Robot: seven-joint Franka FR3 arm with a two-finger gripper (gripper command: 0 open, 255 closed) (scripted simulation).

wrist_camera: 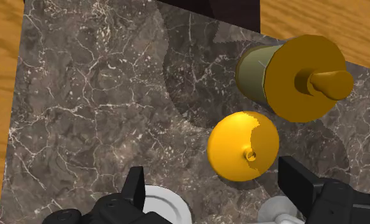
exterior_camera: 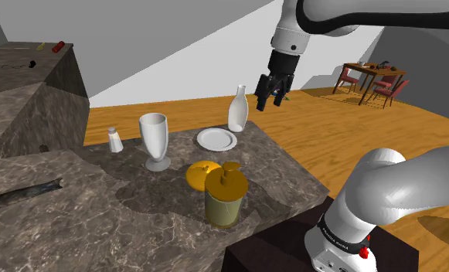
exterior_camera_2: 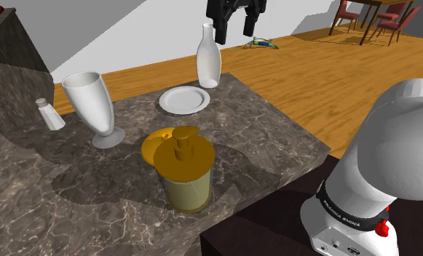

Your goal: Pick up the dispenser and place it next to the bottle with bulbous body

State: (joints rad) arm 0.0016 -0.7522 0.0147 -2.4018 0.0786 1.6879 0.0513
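- Dark veined marble is covering the counter [exterior_camera: 137, 224], which is sitting above a wooden floor [exterior_camera: 354, 139] with grey walls behind; a dining table [exterior_camera: 373, 71] with red chairs is standing far off at the shoulder view's upper right.
- The dispenser [exterior_camera: 225, 199] is standing upright near the counter's front edge, closest to the stand [exterior_camera: 292, 247]; its body is showing olive and its pump top amber.
- A rounded yellow object [exterior_camera: 199, 173] is lying just behind the dispenser, close beside it; the pictures are not showing whether they touch.
- A white plate [exterior_camera: 216, 139] is resting farther back, and the white bottle [exterior_camera: 238, 110] with the bulbous body is standing upright just beyond it near the far edge, well apart from the dispenser.
- A white goblet [exterior_camera: 154, 139] and a small white shaker [exterior_camera: 115, 140] are standing toward the shoulder view's left.
- The gripper [exterior_camera: 269, 102] is hanging in the air above the counter's far side, just to the shoulder view's right of the bottle's neck and well apart from the dispenser.
- Its black fingers [wrist_camera: 137, 181] are standing apart, released and grasping nothing; in the wrist view the yellow object and the dispenser [wrist_camera: 291, 73] are lying far below them.
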